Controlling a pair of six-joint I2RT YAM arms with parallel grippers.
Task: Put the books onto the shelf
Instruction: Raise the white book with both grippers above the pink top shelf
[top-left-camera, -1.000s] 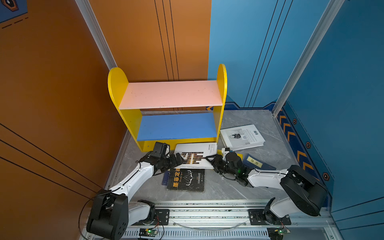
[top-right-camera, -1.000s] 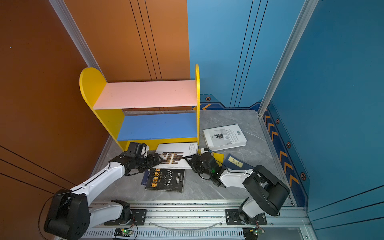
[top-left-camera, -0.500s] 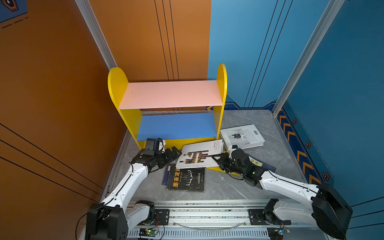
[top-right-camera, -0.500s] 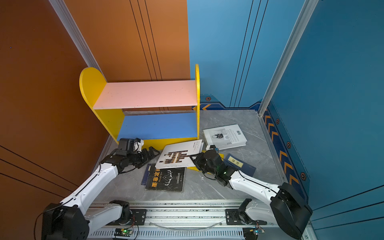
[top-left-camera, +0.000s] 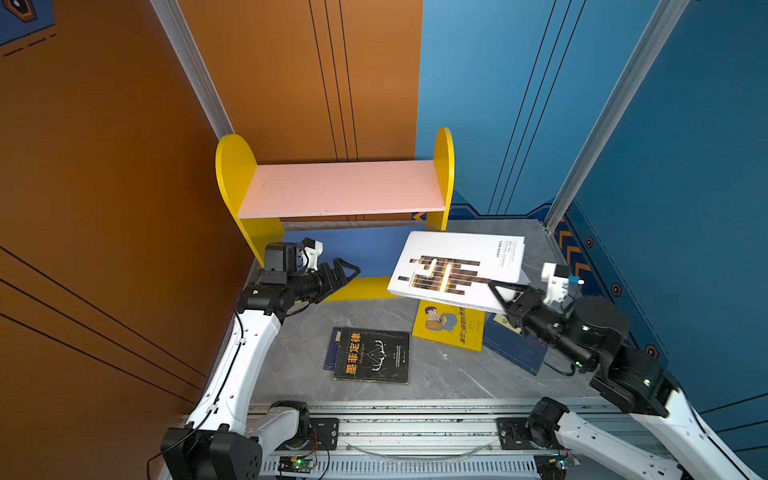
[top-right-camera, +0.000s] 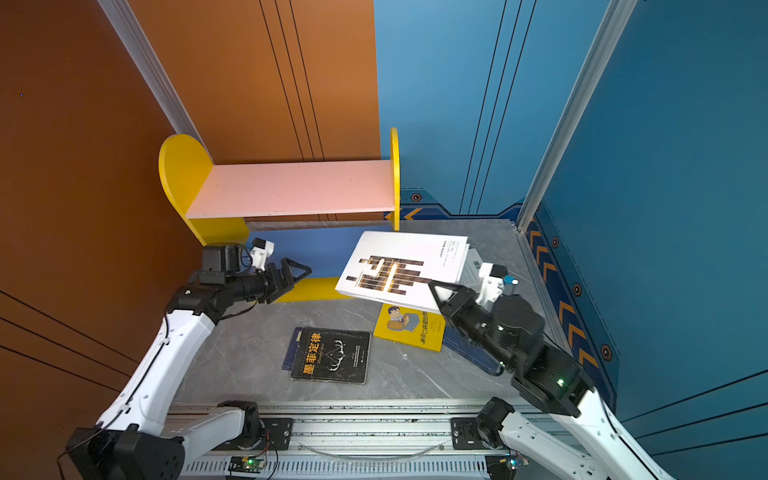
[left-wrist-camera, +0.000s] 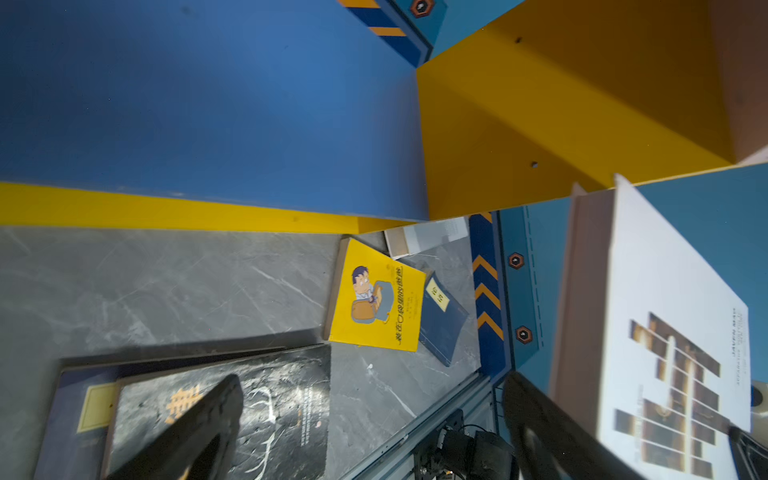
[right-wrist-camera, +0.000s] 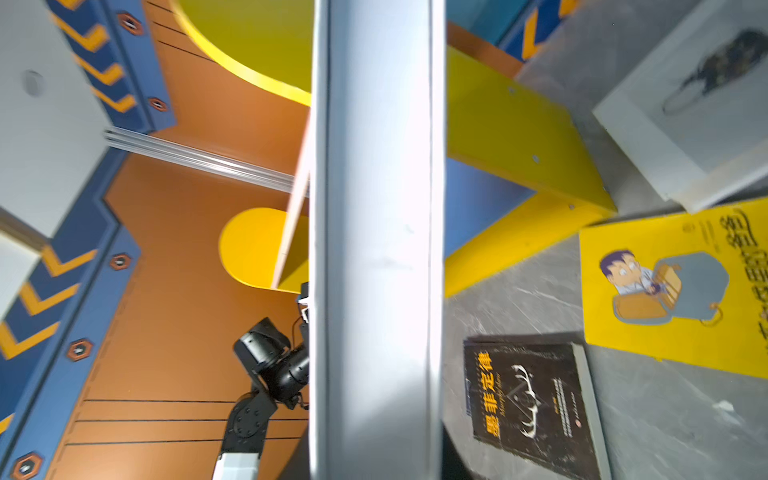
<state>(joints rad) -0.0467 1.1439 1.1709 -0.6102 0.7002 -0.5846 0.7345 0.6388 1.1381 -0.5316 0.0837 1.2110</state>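
lifting off the desk (top-left-camera: 299, 345), the white book with brown blocks (top-left-camera: 457, 266) now hangs tilted in the air before the right end of the shelf (top-left-camera: 340, 191), where a second ago it lay flat on the yellow cartoon book (top-left-camera: 451, 328) near the shelf's base strip. the right end effector (top-left-camera: 498, 297) has pinched tight on the book's near edge, one finger on the cover and one beneath; in the right wrist view the book's pale edge (right-wrist-camera: 374, 249) fills the middle. the right arm, earlier stretched low across the desk, has risen with its forearm slanting up from the front right corner. the left end effector (top-left-camera: 347, 274) has pulled away from the book and climbed; it hovers in front of the blue lower board (top-left-camera: 365, 249) toward its left end, fingers (left-wrist-camera: 199, 419) spread wide and holding nothing. the left arm rises from the front left corner and bends forward at the wrist. the uncovered yellow book lies right of the desk's middle, a navy book (top-left-camera: 513, 347) just beside it toward the right edge. the black book with orange characters (top-left-camera: 372, 355) lies near the front edge atop another navy book (top-left-camera: 331, 349). a white and grey book (right-wrist-camera: 685, 104) lies toward the far right corner. both shelf boards are bare.
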